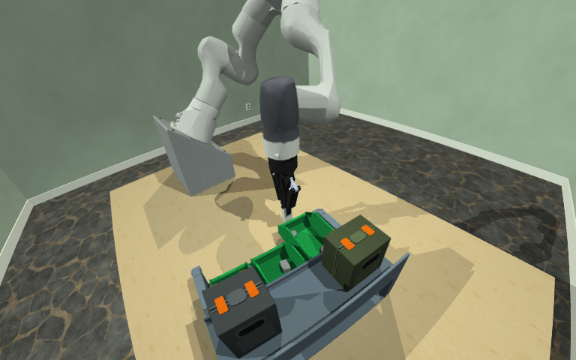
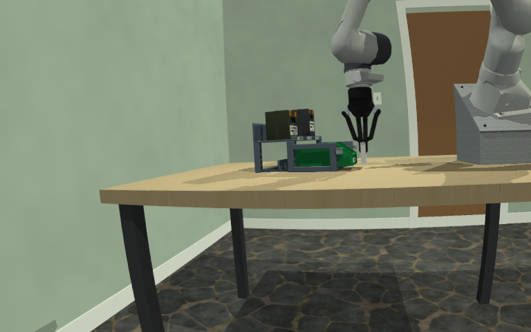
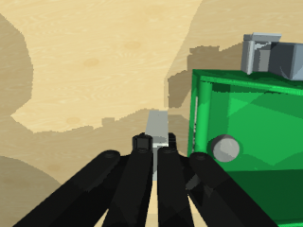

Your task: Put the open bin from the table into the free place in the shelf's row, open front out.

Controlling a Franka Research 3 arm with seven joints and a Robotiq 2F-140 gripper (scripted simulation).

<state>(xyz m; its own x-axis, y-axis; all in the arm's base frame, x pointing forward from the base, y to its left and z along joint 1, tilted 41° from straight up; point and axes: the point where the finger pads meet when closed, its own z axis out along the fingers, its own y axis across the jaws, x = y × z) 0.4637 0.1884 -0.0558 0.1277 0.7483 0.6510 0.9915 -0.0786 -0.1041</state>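
Observation:
The green open bin (image 1: 303, 237) sits at the right end of the row in the grey shelf (image 1: 305, 292). Its open front sticks out past the shelf's front and it looks tilted. It also shows in the side view (image 2: 345, 154) and in the wrist view (image 3: 253, 146), with a grey round part (image 3: 225, 148) inside. My gripper (image 1: 288, 216) (image 2: 363, 156) is shut on a pale grey piece. It points down just in front of the bin's open front, with its tips low over the table. The pale piece between my fingertips (image 3: 154, 129) is left of the bin's front rim; I cannot tell whether it touches the rim.
Two other green bins (image 1: 277, 262) (image 1: 229, 274) stand in the row, partly under the upper board. A dark grey box (image 1: 241, 313) and an olive box (image 1: 356, 256) stand on that board. The arm's grey base block (image 1: 197, 161) is at the table's far side.

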